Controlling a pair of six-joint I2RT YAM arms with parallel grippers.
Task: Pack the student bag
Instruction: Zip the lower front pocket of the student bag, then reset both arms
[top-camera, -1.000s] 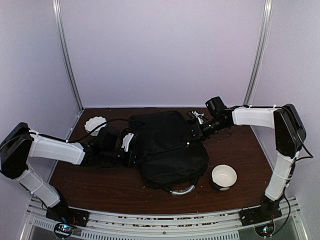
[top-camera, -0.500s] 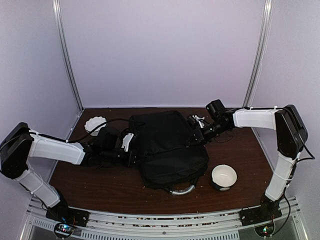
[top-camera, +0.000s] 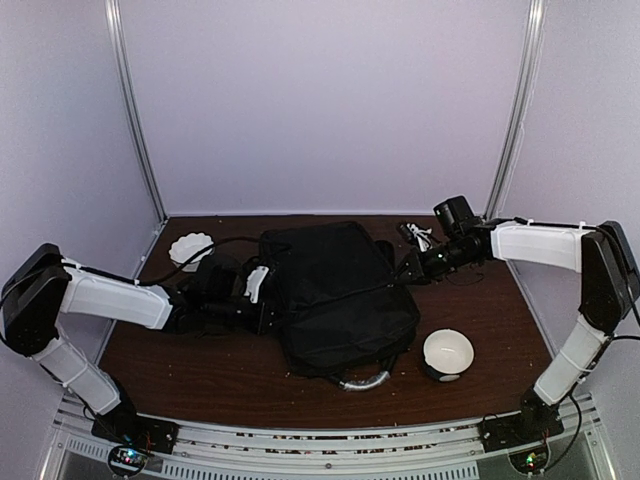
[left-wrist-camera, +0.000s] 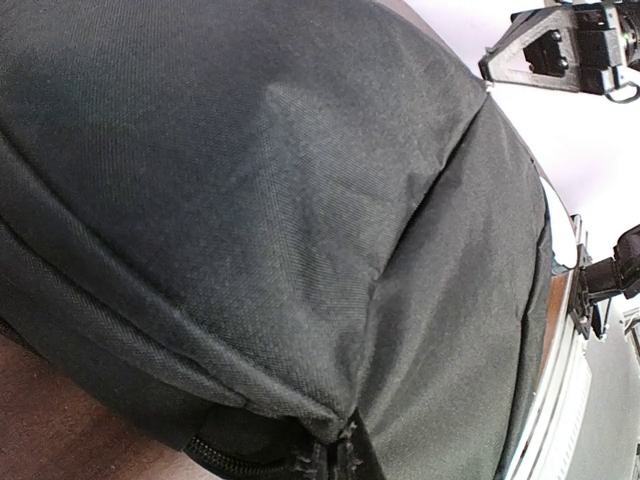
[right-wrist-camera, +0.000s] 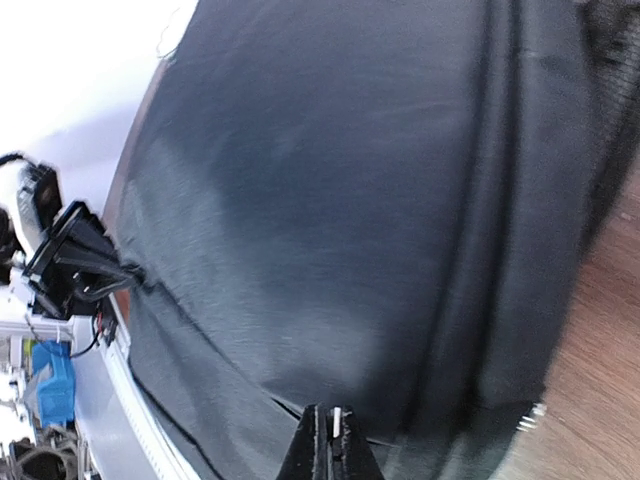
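The student bag (top-camera: 335, 295), black and soft, lies flat mid-table with its grey-trimmed handle (top-camera: 365, 381) toward the near edge. My left gripper (top-camera: 262, 298) is at the bag's left edge, shut on a pinch of its fabric beside the zipper (left-wrist-camera: 225, 460). In the left wrist view the cloth folds into the left gripper (left-wrist-camera: 340, 458) at the bottom edge. My right gripper (top-camera: 406, 268) is at the bag's right edge. In the right wrist view the right gripper (right-wrist-camera: 330, 430) is shut, with a thin pale sliver from the bag's edge between the tips. The bag (right-wrist-camera: 350, 200) fills that view.
A white bowl (top-camera: 447, 351) sits near the front right. A white scalloped dish (top-camera: 190, 247) lies at the back left, behind my left arm. Side walls and metal posts close in the table.
My right gripper has closed and drawn back to the right along the bag's right edge. The left arm and the bag's left side have stayed put.
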